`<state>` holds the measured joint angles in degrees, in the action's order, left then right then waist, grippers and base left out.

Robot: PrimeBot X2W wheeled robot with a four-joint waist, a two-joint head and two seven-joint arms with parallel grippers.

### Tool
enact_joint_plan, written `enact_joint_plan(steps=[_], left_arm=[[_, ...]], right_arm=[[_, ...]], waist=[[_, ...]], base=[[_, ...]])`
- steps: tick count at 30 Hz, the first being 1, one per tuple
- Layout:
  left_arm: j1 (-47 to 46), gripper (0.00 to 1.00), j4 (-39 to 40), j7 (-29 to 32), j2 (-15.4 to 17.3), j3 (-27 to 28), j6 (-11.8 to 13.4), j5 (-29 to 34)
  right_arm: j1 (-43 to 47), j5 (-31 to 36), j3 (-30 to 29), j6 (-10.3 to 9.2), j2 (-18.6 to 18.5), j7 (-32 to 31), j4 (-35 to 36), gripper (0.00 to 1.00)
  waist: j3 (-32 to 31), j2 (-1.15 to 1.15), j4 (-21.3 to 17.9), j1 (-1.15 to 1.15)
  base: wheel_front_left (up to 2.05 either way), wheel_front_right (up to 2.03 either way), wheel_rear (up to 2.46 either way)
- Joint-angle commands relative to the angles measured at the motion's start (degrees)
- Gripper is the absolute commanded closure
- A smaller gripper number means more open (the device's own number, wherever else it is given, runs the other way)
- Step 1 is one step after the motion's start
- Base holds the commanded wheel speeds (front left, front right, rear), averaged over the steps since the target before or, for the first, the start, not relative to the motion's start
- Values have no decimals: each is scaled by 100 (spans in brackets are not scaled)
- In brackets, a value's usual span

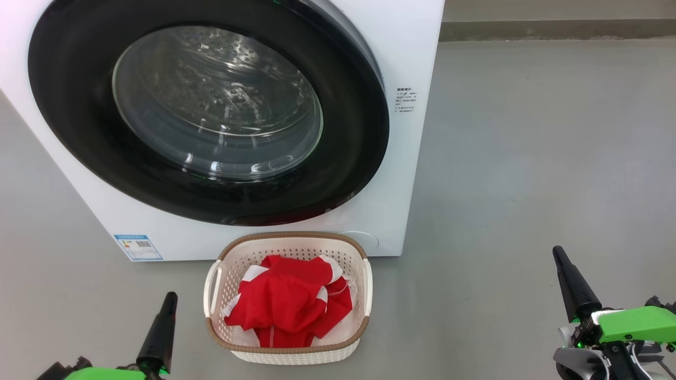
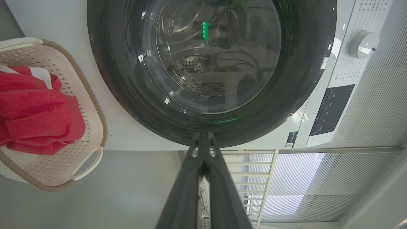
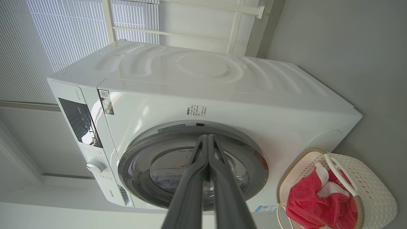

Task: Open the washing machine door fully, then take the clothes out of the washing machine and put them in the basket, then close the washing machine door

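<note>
The big white front-loading washing machine (image 1: 412, 63) had its round black-rimmed glass door (image 1: 348, 174) against its front, seemingly fully closed. Just before the machine stood the small cream perforated plastic basket (image 1: 288, 238) holding the bright red white-striped clothes (image 1: 285, 303). The left hand (image 1: 170, 298) and right hand (image 1: 559, 258) hung before it, fingers pressed together, empty.

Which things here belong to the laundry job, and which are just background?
Job:
- big white front-loading washing machine
- its round black-rimmed glass door
- cream perforated plastic basket with brown rim
- red garments with white trim, inside the basket

Background:
- grey floor
- white slatted window blinds
</note>
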<state>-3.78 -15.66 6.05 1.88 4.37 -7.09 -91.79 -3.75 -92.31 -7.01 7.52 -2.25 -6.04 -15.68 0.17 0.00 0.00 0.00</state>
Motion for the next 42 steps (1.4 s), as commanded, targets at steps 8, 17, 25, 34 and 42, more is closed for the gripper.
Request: enact_joint_plan(steps=[8,17,25,34,42], left_arm=[[-241,100,160,41,106,212,-40,-41],[-241,100,160,42,106,213,-40,-40],[-241,100,160,43,105,214,-40,-39],[-241,100,160,44,104,215,-40,-38],[-241,100,161,45,103,216,-40,-37]], right_arm=[[-240,-11,80,-3,-89,-20,168,100],[-241,-7,76,-3,-86,-23,167,100],[-241,-4,72,-3,-83,-27,167,100],[-242,-1,68,-3,-81,-30,167,100],[-242,2,65,-3,-78,-32,167,100]], waist=[[0,0,0,0],[0,0,0,0],[0,0,0,0],[0,0,0,0],[0,0,0,0]], base=[[0,0,0],[0,0,0],[0,0,0],[0,0,0],[0,0,0]])
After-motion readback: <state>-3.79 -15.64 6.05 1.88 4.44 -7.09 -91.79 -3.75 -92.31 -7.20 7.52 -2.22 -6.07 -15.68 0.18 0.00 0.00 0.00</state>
